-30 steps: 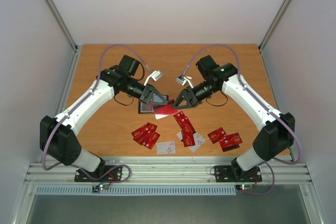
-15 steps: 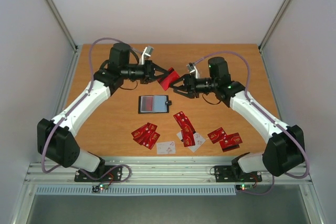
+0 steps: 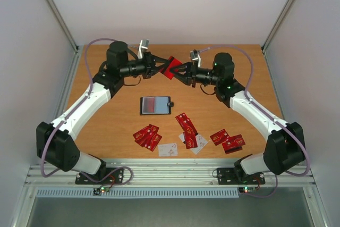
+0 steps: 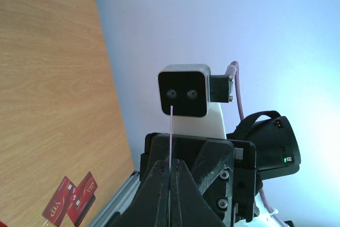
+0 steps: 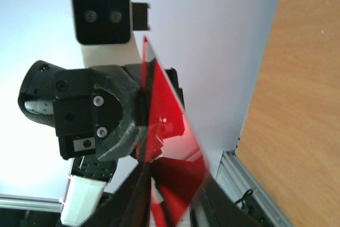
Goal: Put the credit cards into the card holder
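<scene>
Starting wide with the table (image 3: 106, 78): warm orange-brown wood grain, flat and matte, with both arms reaching up over its far half. Looks like early days on the job. Down the middle, the card holder (image 3: 155, 106): lying open and flat, well apart from both grippers, showing a reddish-to-grey inside within a black border; cannot tell from up here whether loaded or empty. Nearer the bases, the credit cards (image 3: 147, 136): scattered in small overlapping heaps, about a dozen, every one of them outside the holder, so nearly all the filing left to do. Up in the air, the red card (image 3: 171, 68): held high above the far table, caught between the two arms. Clamped fully closed on one end, the left gripper (image 3: 162, 66), pressed flat against both faces. Meeting the other end, the right gripper (image 3: 181, 70), jaws narrowed about the card, though impossible to say whether truly pinching. Now textures: holder soft-looking, wallet-like, small tab on its right edge; loose cards thin, stiff, glossy, mostly red with pale marks, a couple white; held one hairline-thin seen edge-on, shiny red seen face-on.
</scene>
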You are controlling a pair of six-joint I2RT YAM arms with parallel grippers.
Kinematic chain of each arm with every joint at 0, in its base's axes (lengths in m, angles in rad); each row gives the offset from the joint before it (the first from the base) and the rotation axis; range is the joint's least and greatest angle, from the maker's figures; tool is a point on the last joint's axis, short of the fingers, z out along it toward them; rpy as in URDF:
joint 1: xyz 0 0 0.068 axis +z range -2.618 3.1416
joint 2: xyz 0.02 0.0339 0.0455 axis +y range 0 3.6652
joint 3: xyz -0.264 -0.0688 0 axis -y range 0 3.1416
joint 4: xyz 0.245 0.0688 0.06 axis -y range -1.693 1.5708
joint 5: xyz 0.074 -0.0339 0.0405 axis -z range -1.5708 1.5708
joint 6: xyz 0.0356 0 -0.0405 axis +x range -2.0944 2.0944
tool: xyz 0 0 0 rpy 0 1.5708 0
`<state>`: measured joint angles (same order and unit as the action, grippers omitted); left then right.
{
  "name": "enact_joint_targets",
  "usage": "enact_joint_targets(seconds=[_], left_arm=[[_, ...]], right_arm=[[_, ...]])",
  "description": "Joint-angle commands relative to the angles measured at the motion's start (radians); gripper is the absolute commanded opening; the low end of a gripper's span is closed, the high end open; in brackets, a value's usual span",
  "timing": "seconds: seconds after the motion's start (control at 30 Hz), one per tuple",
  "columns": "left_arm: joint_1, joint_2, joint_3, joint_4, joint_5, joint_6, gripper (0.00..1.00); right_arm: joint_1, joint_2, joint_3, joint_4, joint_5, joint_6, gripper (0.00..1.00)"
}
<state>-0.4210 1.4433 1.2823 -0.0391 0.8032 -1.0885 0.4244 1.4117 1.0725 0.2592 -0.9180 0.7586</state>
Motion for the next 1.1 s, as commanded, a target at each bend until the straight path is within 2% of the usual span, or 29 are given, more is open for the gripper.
enact_joint_targets(seconds=[0.0,0.1,0.2,0.43,0.53,0.67,0.8,1.07], left_arm=[[-0.009,-0.049,-0.012,0.114,0.009,-0.053,0.00],[-0.009,-0.050,-0.015,0.116,0.012,-0.053,0.00],[-0.007,-0.044,-0.007,0.127,0.039,-0.052,0.04],[0.027,-0.064,0.028,0.045,0.192,0.041,0.37],[0.047,-0.080,0.021,0.008,0.288,0.082,0.45],[0.049,-0.120,-0.023,0.071,0.361,0.079,0.45],[0.050,-0.144,-0.038,0.068,0.403,0.086,0.41],[0.050,-0.147,0.008,-0.091,0.423,0.196,0.24]], right_arm=[[0.001,0.024,0.042,0.091,0.045,0.065,0.16],[0.001,0.032,0.054,0.109,0.037,0.077,0.03],[-0.001,0.052,0.076,0.128,-0.022,0.086,0.01],[-0.021,0.046,0.122,0.039,-0.162,0.001,0.01],[-0.028,0.046,0.138,0.030,-0.241,-0.014,0.01],[-0.029,0.044,0.135,0.080,-0.310,0.014,0.01],[-0.029,0.055,0.132,0.190,-0.375,0.094,0.01],[-0.029,0.079,0.129,0.359,-0.452,0.225,0.01]])
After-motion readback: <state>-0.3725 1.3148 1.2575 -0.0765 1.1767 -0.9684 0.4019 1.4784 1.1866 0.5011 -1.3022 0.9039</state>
